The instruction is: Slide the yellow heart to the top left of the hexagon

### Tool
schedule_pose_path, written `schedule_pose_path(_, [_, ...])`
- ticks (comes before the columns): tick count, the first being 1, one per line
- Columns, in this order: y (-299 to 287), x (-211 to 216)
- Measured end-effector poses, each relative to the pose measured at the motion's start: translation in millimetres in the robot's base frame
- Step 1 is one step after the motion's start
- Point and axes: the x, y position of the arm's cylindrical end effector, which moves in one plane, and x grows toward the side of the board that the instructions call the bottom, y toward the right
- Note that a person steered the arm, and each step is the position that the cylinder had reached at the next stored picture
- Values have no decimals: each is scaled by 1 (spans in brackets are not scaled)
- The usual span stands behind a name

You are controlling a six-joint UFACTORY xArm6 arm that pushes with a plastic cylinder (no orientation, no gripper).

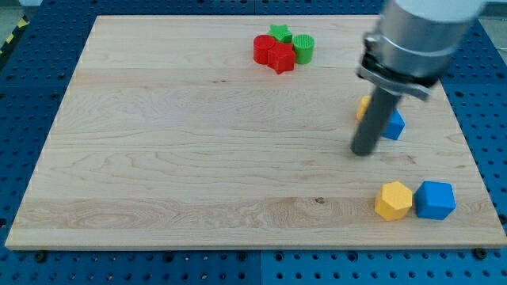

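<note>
1. We judge that we are at the approach step: our tip (363, 152) rests on the worktop (182, 158) just below and to the view's left of the yellow heart (362, 107), close beside it; whether it touches we cannot tell.

2. We carry no pincer at all, only the rod, so there is nothing to report as released or clenched.

3. The heart sits toward the view's right, mostly hidden behind the rod. Only a small yellow sliver shows at the rod's left edge, so its shape cannot be confirmed from here.

4. Touching or just beside the heart on its right lies a blue block (393, 125), partly hidden as well; its shape is unclear.

5. The yellow hexagon (394, 199) lies near the view's bottom right, with a blue cube (436, 199) touching or just beside it on the right.

6. The goal spot, up and left of the hexagon, looks bare. It lies below the heart and slightly to the view's left of the hexagon.

7. We reckon the next move calls for bringing the tip round to the heart's upper side, then pushing it downward in the view.

8. The push should run clear of the blue block, and stop short so the hexagon is not knocked.

9. A red and green cluster (283, 49) sits well apart near the view's top and should play no part.
</note>
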Motion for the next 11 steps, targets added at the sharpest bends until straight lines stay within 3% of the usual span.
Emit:
schedule_pose_path(1, [-27, -62])
schedule_pose_path(2, [23, -89])
schedule_pose_path(4, [49, -75])
schedule_pose_path(6, [49, -28])
schedule_pose_path(8, [32, -52])
schedule_pose_path(10, [30, -4])
schedule_pose_path(11, [20, -11])
